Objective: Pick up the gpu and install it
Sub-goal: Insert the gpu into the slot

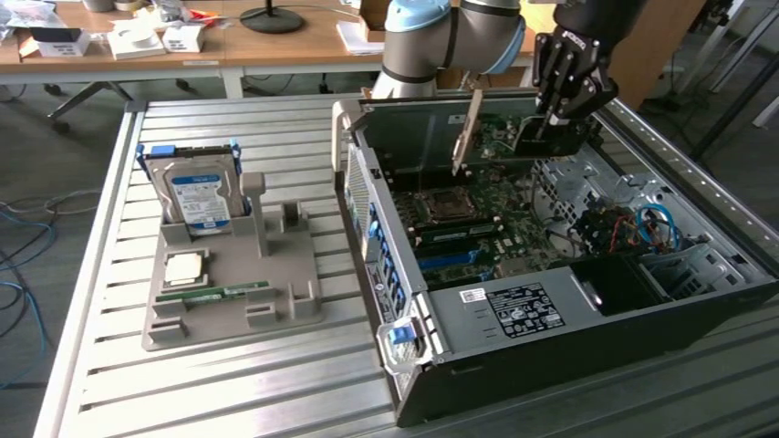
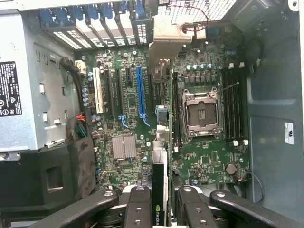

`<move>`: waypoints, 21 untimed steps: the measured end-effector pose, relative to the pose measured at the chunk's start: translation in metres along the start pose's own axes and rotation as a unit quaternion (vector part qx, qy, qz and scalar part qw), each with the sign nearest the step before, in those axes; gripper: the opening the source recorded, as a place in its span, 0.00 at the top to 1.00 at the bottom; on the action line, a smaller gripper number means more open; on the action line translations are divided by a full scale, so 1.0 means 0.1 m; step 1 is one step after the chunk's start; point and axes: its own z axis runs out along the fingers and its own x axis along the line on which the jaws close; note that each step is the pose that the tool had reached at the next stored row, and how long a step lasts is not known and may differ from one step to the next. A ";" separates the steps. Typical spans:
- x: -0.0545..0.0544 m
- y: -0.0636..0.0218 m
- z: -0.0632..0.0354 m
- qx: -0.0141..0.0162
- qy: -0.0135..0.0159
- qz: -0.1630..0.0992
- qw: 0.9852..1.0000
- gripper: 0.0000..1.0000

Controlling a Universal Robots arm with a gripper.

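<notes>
Worktop at the left of the exterior frame carries a grey holder, with the hard drive standing in it and the memory stick lying low at its front. None of that concerns me now.

Moving to the middle, the open computer case lies on its side, its motherboard facing up.

At the upper right of the exterior frame the claw hangs above the open case, clenched on the gpu. So the card is not off to any side of the claw. It sits between the fingers and hangs straight below them, on edge, over the far part of the board. Its silvery bracket stands upright at the end toward the exterior view's left.

In the wrist view I look down along the card. The gpu runs out from the claw as a thin dark strip, its long axis parallel to the blue slot. It lies between that slot and the processor socket, and the bracket is still short of the perforated rear wall of the case. By my reading the card is lined up lengthwise with the slot row. Its lower edge neither touches the board nor sits in a slot.
</notes>
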 end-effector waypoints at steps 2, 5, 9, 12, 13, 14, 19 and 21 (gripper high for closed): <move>0.01 -0.001 0.002 0.000 0.000 0.000 1.000 0.74; 0.05 -0.004 0.002 0.000 0.000 0.000 1.000 0.74; 0.10 -0.003 0.006 0.000 0.000 0.000 1.000 0.74; 0.10 0.002 0.035 0.000 -0.001 0.000 1.000 0.74; 0.11 0.004 0.048 0.000 -0.001 -0.001 1.000 0.74; 0.11 0.006 0.060 0.000 -0.001 -0.001 1.000 0.74; 0.12 0.024 0.136 0.000 -0.003 -0.002 1.000 0.74; 0.12 0.032 0.165 0.000 -0.004 -0.003 1.000 0.74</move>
